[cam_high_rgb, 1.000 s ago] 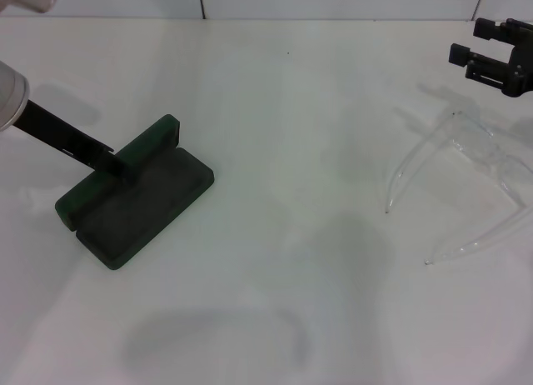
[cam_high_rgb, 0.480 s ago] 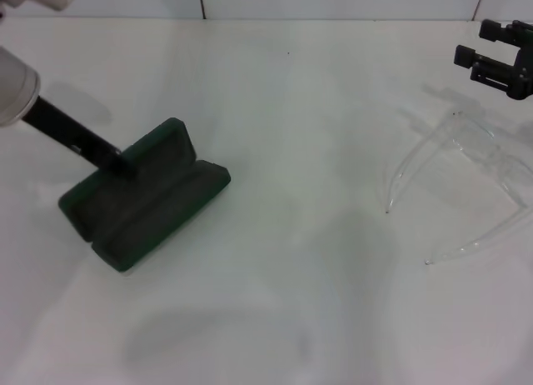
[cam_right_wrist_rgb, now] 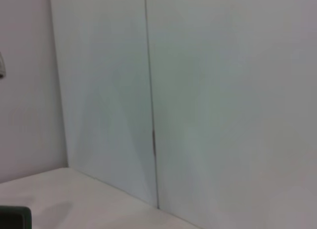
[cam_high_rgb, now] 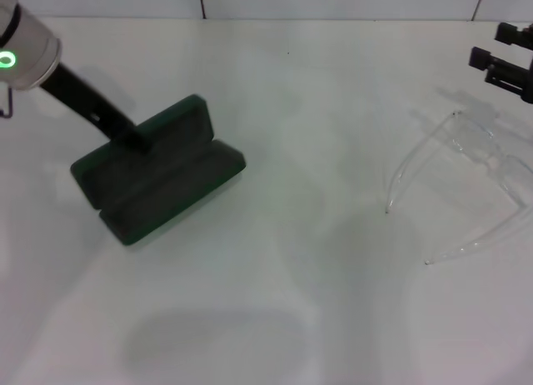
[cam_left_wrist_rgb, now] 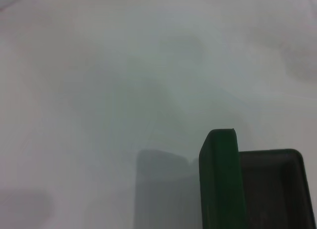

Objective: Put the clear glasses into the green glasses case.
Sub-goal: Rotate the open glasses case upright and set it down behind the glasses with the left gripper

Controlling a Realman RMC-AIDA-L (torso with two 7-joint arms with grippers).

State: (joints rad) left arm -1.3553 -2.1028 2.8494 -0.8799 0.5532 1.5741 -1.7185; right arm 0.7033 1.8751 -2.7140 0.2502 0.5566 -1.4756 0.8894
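A plain white surface (cam_high_rgb: 275, 302) runs out before me to a pale panelled wall (cam_right_wrist_rgb: 198, 90) at the far edge. Nearest me on my right lie the clear glasses (cam_high_rgb: 466, 181), resting on the surface with both long temple arms unfolded and their tips pointing back toward me, the lenses on the far side. On my left, a little farther off and well apart from the glasses, sits the green glasses case (cam_high_rgb: 158, 172), open, its lid raised at a tilt behind the dark-lined tray. My left fingers (cam_high_rgb: 133, 139) reach down at a slant to the lid's far edge and touch it there; I cannot tell whether they are pinching the lid or only pressing on it. Farthest out, my right fingers (cam_high_rgb: 510, 68) hover above the surface just beyond the glasses, touching nothing, and they are partly spread.
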